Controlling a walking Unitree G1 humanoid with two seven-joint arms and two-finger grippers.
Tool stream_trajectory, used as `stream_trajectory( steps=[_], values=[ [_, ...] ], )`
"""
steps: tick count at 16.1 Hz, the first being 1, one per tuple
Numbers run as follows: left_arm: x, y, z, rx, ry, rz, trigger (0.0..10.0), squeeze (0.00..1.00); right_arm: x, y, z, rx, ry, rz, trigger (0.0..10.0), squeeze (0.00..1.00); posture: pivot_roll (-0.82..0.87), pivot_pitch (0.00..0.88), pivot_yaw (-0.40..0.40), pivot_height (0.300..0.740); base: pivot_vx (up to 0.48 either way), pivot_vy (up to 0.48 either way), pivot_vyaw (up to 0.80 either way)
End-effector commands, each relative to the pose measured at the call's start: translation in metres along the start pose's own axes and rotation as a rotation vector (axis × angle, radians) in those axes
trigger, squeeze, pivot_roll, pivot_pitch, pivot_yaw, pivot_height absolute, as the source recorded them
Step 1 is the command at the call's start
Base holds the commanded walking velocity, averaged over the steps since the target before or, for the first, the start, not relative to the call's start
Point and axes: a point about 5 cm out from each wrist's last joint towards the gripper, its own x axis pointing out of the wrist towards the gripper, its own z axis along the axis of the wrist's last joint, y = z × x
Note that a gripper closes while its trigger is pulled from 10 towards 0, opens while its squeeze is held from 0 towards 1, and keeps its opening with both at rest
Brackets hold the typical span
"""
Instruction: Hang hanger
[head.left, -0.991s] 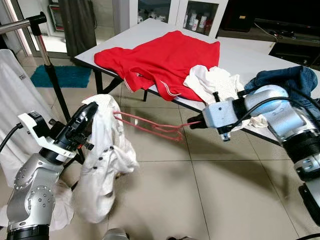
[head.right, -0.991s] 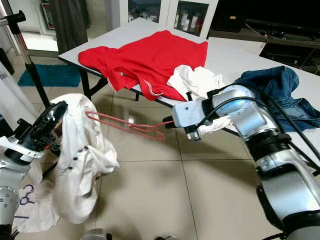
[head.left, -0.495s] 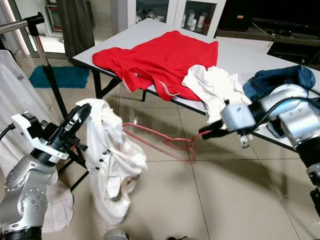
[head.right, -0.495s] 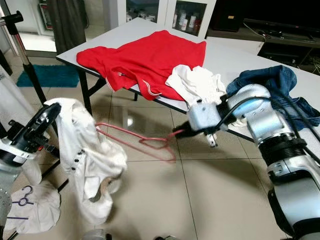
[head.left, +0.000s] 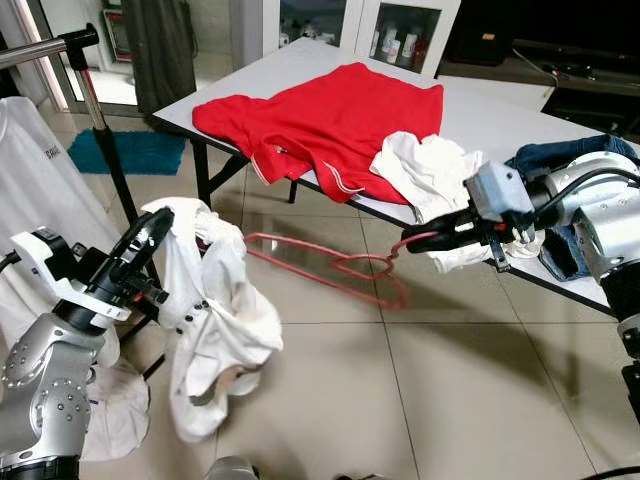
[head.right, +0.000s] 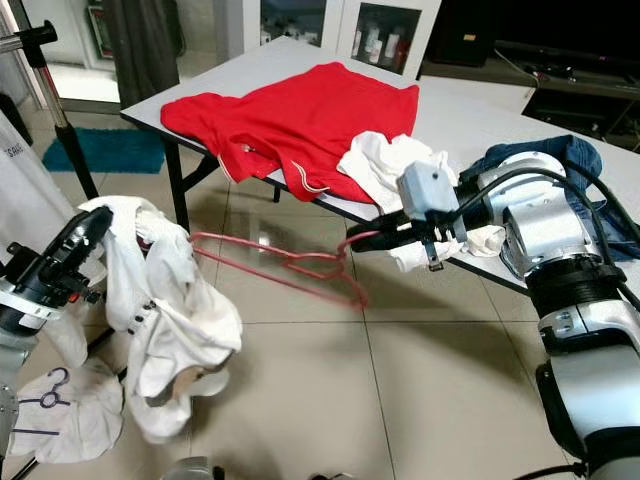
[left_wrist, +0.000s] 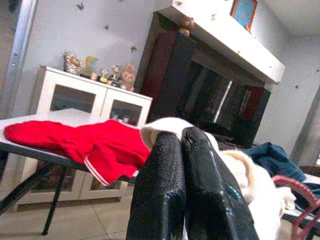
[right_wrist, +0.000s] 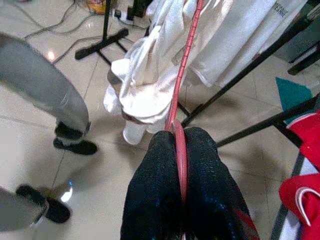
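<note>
The left gripper (head.left: 150, 232) is pinched together on a white shirt (head.left: 215, 320) that droops toward the tiled floor (head.left: 400, 400). A red hanger (head.left: 330, 268) stretches in mid-air from inside the shirt to the right gripper (head.left: 415, 238), whose fingers (right_wrist: 150, 200) clamp its hook. Behind stands a table (head.left: 480, 110) carrying a red shirt (head.left: 330, 115), white cloth (head.left: 425, 170) and jeans (head.right: 570, 155).

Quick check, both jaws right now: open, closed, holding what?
Left gripper: closed on the white shirt.
Right gripper: closed on the red hanger, whose far end sits inside the shirt.
</note>
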Motion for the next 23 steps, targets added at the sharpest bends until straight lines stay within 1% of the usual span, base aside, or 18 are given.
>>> stream_trajectory(
  steps=[1, 2, 4, 5, 7, 9, 11, 13, 14, 15, 16, 17, 18, 19, 20, 21, 22, 23],
  values=[
    [0.001, 0.005, 0.008, 0.04, -0.03, 0.028, 0.0, 0.0, -0.009, 0.0, 0.005, -0.002, -0.022, -0.01, 0.0, 0.0, 0.16, 0.0, -0.101, 0.74, 0.0, 0.0, 0.0],
    [0.002, 0.008, 0.014, 0.065, -0.056, 0.043, 0.0, 0.0, -0.01, -0.004, 0.005, 0.0, -0.029, -0.035, 0.0, 0.0, 0.16, 0.0, -0.1, 0.74, 0.0, 0.0, 0.0],
    [0.003, 0.009, 0.017, 0.075, -0.067, 0.046, 0.0, 0.0, -0.011, -0.015, 0.007, 0.015, -0.071, -0.135, 0.0, 0.0, 0.16, 0.0, -0.1, 0.74, 0.0, 0.0, 0.0],
    [0.006, 0.007, 0.013, 0.098, -0.039, 0.036, 0.0, 0.0, -0.008, -0.028, 0.012, 0.047, -0.138, -0.266, 0.0, 0.0, 0.16, 0.0, -0.097, 0.74, 0.0, 0.0, 0.0],
    [0.01, 0.003, 0.012, 0.102, -0.045, 0.027, 0.0, 0.0, -0.002, -0.03, 0.014, 0.058, -0.181, -0.282, 0.0, 0.0, 0.16, 0.0, -0.097, 0.74, 0.0, 0.0, 0.0],
    [0.012, 0.003, 0.014, 0.111, -0.058, 0.032, 0.0, 0.0, 0.001, -0.024, 0.013, 0.057, -0.184, -0.236, 0.0, 0.0, 0.16, 0.0, -0.093, 0.74, 0.0, 0.0, 0.0],
    [0.011, 0.009, 0.02, 0.147, -0.067, 0.051, 0.0, 0.0, 0.002, -0.006, -0.004, 0.063, -0.077, -0.092, 0.0, 0.0, 0.16, 0.0, -0.09, 0.74, 0.0, 0.0, 0.0],
    [0.008, 0.016, 0.026, 0.189, -0.055, 0.066, 0.0, 0.0, 0.001, 0.008, -0.019, 0.068, 0.036, -0.001, 0.0, 0.0, 0.16, 0.0, -0.089, 0.74, 0.0, 0.0, 0.0],
    [0.007, 0.021, 0.03, 0.228, -0.03, 0.069, 0.0, 0.0, 0.001, 0.013, -0.021, 0.073, 0.062, 0.033, 0.0, 0.0, 0.16, 0.0, -0.088, 0.74, 0.0, 0.0, 0.0],
    [0.007, 0.024, 0.031, 0.259, -0.008, 0.065, 0.0, 0.0, 0.001, 0.016, -0.022, 0.072, 0.078, 0.053, 0.0, 0.0, 0.16, 0.0, -0.09, 0.74, 0.0, 0.0, 0.0],
    [0.008, 0.026, 0.032, 0.307, 0.027, 0.05, 0.0, 0.0, 0.002, 0.022, -0.026, 0.07, 0.117, 0.092, 0.0, 0.0, 0.16, 0.0, -0.09, 0.74, 0.0, 0.0, 0.0],
    [0.013, 0.027, 0.036, 0.382, 0.074, 0.014, 0.0, 0.0, 0.006, 0.035, -0.033, 0.06, 0.185, 0.175, 0.0, 0.0, 0.16, 0.0, -0.09, 0.74, 0.0, 0.0, 0.0],
    [0.013, 0.027, 0.036, 0.382, 0.074, 0.014, 0.0, 0.0, 0.006, 0.035, -0.033, 0.06, 0.185, 0.175, 0.0, 0.0, 0.16, 0.0, -0.09, 0.74, 0.0, 0.0, 0.0],
    [0.024, 0.024, 0.043, 0.416, 0.061, -0.03, 0.0, 0.0, 0.014, 0.044, -0.036, 0.043, 0.209, 0.241, 0.0, 0.0, 0.16, 0.0, -0.091, 0.74, 0.0, 0.0, 0.0],
    [0.034, 0.02, 0.049, 0.428, 0.037, -0.064, 0.0, 0.0, 0.021, 0.046, -0.036, 0.023, 0.203, 0.263, 0.0, 0.0, 0.15, 0.0, -0.092, 0.74, 0.0, 0.0, 0.0],
    [0.042, 0.015, 0.054, 0.434, 0.013, -0.096, 0.0, 0.0, 0.029, 0.046, -0.034, 0.01, 0.184, 0.271, 0.0, 0.0, 0.15, 0.0, -0.093, 0.74, 0.0, 0.0, 0.0],
    [0.062, 0.001, 0.061, 0.45, -0.021, -0.189, 0.0, 0.0, 0.046, 0.041, -0.03, -0.009, 0.13, 0.273, 0.0, 0.0, 0.15, 0.0, -0.093, 0.74, 0.0, 0.0, 0.0],
    [0.07, -0.006, 0.063, 0.457, -0.029, -0.23, 0.0, 0.0, 0.053, 0.04, -0.029, -0.016, 0.111, 0.28, 0.0, 0.0, 0.16, 0.0, -0.096, 0.74, 0.0, 0.0, 0.0]
  ],
)
